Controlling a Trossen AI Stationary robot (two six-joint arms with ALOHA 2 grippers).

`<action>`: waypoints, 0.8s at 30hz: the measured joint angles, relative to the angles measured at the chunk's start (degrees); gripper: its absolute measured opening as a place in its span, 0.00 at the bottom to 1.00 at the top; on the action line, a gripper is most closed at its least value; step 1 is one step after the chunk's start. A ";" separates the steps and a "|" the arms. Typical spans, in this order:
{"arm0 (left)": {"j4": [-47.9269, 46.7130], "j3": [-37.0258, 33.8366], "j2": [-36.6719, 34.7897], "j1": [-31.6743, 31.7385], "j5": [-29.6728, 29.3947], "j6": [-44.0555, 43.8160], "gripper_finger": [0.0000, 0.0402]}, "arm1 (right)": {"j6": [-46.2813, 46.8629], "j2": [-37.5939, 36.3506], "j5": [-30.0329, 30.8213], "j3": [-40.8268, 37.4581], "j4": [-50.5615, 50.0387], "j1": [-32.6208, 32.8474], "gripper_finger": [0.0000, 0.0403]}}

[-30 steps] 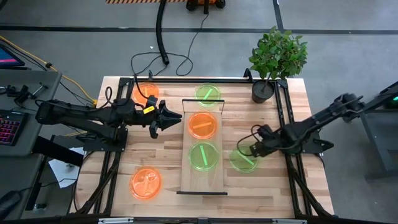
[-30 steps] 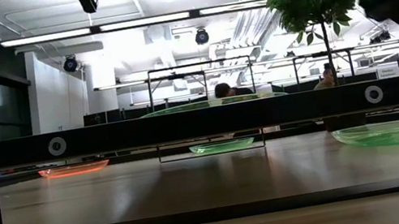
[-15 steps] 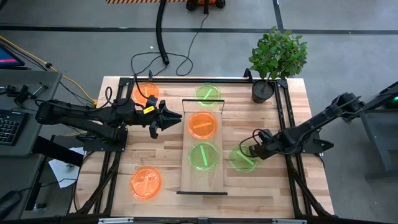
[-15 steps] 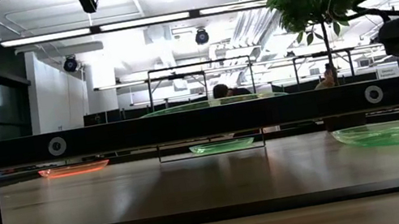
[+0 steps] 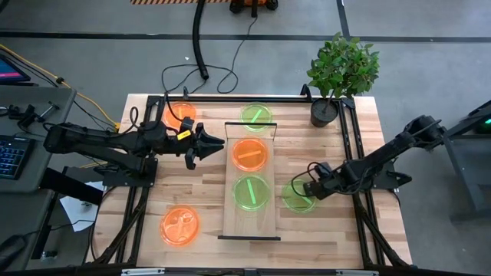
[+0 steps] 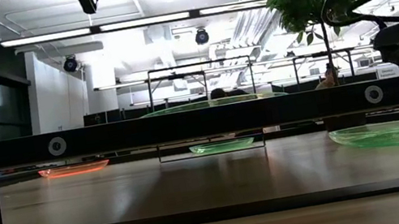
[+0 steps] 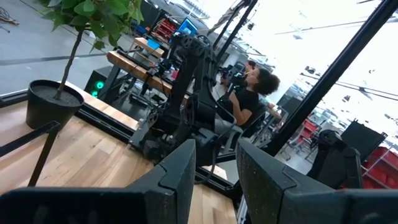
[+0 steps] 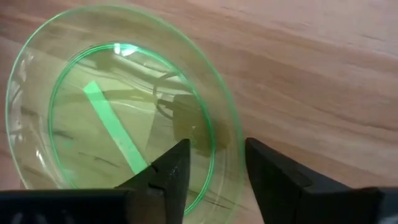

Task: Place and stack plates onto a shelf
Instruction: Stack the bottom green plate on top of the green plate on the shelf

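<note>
The shelf point(image 5: 230, 215) lies in the table's middle with an orange plate point(image 5: 249, 154) and a green plate point(image 5: 250, 192) on its board. A second green plate point(image 5: 295, 201) lies flat on the table right of the shelf. My right gripper point(image 5: 308, 188) is open and low over this plate's right rim; in the right wrist view point(image 8: 214, 168) one finger is over the plate's inside and one outside the rim point(image 8: 227, 134). My left gripper point(image 5: 217, 143) is open and empty, left of the shelf's orange plate. My right gripper stands astride the green plate's right rim point(image 8: 227, 134), coming slanting down from the table's right. I cannot tell whether its fingers touch the plate. The plate lies flat on the table.
A third green plate point(image 5: 256, 116) lies beyond the shelf's far end. Two orange plates lie on the table, far left point(image 5: 178, 113) and near left point(image 5: 179, 226). A potted plant point(image 5: 337, 73) stands at the far right corner. People sit in the room behind.
My right gripper has come down and a little toward the table's near edge, onto the right rim of the green plate beside the shelf. The plate has stayed where it was.
</note>
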 joint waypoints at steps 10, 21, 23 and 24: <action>0.02 0.00 0.00 0.00 -0.01 0.80 0.26 | 4.13 -3.39 -0.82 -0.32 -3.74 0.02 0.02; 0.04 0.00 0.01 0.00 0.00 0.81 0.26 | -0.86 -23.98 -1.45 -0.44 -13.56 0.74 0.00; 0.40 0.00 0.02 0.00 0.00 0.81 0.26 | -2.15 -27.58 -1.43 -0.44 -13.15 0.74 0.00; 0.94 0.00 0.01 -0.01 0.00 0.82 0.26 | -3.06 -29.07 -1.35 -0.44 -12.33 0.74 0.00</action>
